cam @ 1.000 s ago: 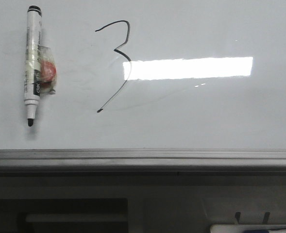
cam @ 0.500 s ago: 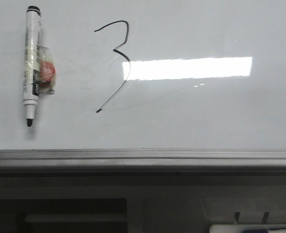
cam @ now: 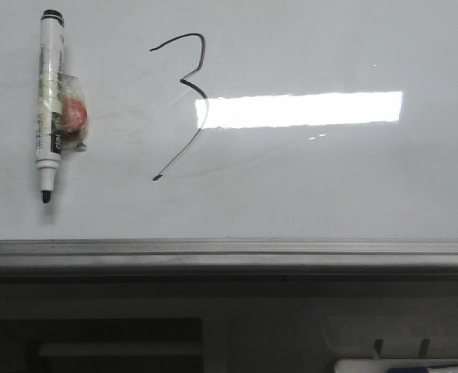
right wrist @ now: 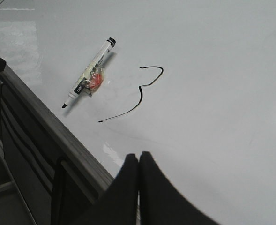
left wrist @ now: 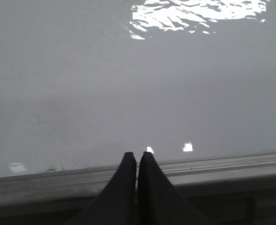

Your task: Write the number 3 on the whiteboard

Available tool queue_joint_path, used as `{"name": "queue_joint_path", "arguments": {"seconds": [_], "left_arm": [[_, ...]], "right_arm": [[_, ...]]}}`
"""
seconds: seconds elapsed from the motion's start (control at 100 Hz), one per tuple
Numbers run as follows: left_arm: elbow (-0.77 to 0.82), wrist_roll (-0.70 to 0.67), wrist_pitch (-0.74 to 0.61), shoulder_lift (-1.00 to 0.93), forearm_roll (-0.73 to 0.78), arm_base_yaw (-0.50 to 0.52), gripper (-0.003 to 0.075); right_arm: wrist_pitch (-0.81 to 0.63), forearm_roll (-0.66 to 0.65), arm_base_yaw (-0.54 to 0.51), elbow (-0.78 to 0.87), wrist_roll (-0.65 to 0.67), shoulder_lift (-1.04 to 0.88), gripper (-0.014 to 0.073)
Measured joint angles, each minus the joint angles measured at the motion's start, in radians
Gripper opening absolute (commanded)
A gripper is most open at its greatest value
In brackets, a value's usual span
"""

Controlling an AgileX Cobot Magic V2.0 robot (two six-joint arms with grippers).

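The number 3 (cam: 191, 97) is drawn in thin black line on the whiteboard (cam: 330, 179), with a long slanting tail. It also shows in the right wrist view (right wrist: 140, 91). A white marker (cam: 50, 101) with a black cap end and bare tip lies flat on the board left of the 3, with red-and-clear tape on its side; it also shows in the right wrist view (right wrist: 88, 79). My left gripper (left wrist: 137, 154) is shut and empty over the board's near frame edge. My right gripper (right wrist: 138, 154) is shut and empty above the board near its edge. Neither gripper shows in the front view.
The grey metal frame (cam: 229, 252) runs along the board's near edge. Below it is a dark tray ledge with a white eraser-like object (cam: 403, 365) at the lower right. A bright rectangular light reflection (cam: 302, 109) lies across the board.
The marker, the 3 and the reflection have shifted very slightly left in the front view. Nothing else has changed.
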Motion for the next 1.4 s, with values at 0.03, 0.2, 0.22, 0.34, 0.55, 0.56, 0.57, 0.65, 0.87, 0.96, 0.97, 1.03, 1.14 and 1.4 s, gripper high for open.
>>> {"name": "queue_joint_path", "arguments": {"seconds": [0.03,0.2,0.22,0.34,0.55,0.56,0.57,0.65,0.87,0.96,0.97,1.03,1.14,1.4], "left_arm": [[0.0,0.0,0.0,0.0,0.0,0.0,-0.0021],[0.0,0.0,0.002,0.0,0.0,0.0,-0.002],[0.0,0.0,0.002,0.0,0.0,0.0,-0.0021],[0.0,-0.001,0.002,0.0,0.0,0.0,-0.002],[0.0,-0.001,0.002,0.0,0.0,0.0,-0.002],[0.0,-0.001,0.002,0.0,0.0,0.0,-0.0021],[0.0,-0.001,0.002,0.0,0.0,0.0,-0.0021],[0.0,-0.002,0.002,0.0,0.0,0.0,-0.0021],[0.0,-0.002,0.002,0.0,0.0,0.0,-0.002],[0.0,-0.002,0.002,0.0,0.0,0.0,-0.0021],[0.0,-0.002,0.002,0.0,0.0,0.0,-0.002],[0.0,-0.002,0.002,0.0,0.0,0.0,-0.0021],[0.0,-0.002,0.002,0.0,0.0,0.0,-0.0021],[0.0,-0.002,0.002,0.0,0.0,0.0,-0.002]], "right_arm": [[0.0,0.0,0.0,0.0,0.0,0.0,-0.0049],[0.0,0.0,0.0,0.0,0.0,0.0,-0.0049],[0.0,0.0,0.0,0.0,0.0,0.0,-0.0049],[0.0,0.0,0.0,0.0,0.0,0.0,-0.0049],[0.0,0.0,0.0,0.0,0.0,0.0,-0.0049],[0.0,0.0,0.0,0.0,0.0,0.0,-0.0049],[0.0,0.0,0.0,0.0,0.0,0.0,-0.0049],[0.0,0.0,0.0,0.0,0.0,0.0,-0.0049],[0.0,0.0,0.0,0.0,0.0,0.0,-0.0049],[0.0,0.0,0.0,0.0,0.0,0.0,-0.0049],[0.0,0.0,0.0,0.0,0.0,0.0,-0.0049],[0.0,0.0,0.0,0.0,0.0,0.0,-0.0049],[0.0,0.0,0.0,0.0,0.0,0.0,-0.0049],[0.0,-0.002,0.0,0.0,0.031,0.0,-0.0049]]}}
